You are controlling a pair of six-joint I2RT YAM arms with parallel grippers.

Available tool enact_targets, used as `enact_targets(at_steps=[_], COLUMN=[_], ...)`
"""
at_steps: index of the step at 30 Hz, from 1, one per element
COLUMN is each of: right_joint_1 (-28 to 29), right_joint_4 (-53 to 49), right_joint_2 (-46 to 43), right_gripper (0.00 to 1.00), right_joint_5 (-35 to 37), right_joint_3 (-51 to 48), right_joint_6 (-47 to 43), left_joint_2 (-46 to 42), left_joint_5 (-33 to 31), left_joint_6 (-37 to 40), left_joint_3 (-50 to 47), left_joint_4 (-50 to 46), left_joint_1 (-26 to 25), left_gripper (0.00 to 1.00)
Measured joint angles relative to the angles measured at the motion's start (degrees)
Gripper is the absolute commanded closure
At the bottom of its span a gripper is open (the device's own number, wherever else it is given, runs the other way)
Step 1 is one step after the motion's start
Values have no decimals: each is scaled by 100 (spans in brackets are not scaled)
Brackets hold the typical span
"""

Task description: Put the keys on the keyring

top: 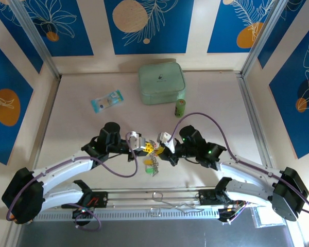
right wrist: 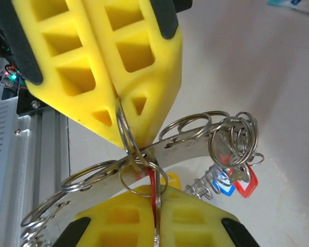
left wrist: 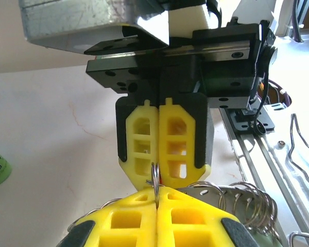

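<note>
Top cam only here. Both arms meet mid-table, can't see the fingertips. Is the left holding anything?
Observer: Yes, the left gripper is shut on a thin split ring that crosses the keyring band.
Operator: Right side?
Observer: The right gripper is shut too, pinching what looks like a red key seen edge-on.
Operator: Any keys already on?
Observer: A blue key and a second red key hang from a cluster of small rings on the keyring.
</note>
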Motion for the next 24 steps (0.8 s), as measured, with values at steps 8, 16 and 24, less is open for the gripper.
enact_targets(at_steps=[8,16,24], right_joint_1=[0,-72,-179], right_joint_4=[352,98,-1309], right_joint_2=[258,291,343], right_gripper=[100,100,100], right_joint_5=[-149,-420,-605], right_joint_3=[0,72,798], right_joint_6=[31,-90,-909], left_joint_2=[4,0,-70], left_joint_5=[105,234,391], left_joint_6=[-219,-166,155], left_joint_3=[-212,-245,-221], left_joint_4=[638,662,612], left_joint_1=[0,0,0], left_gripper=[100,100,100])
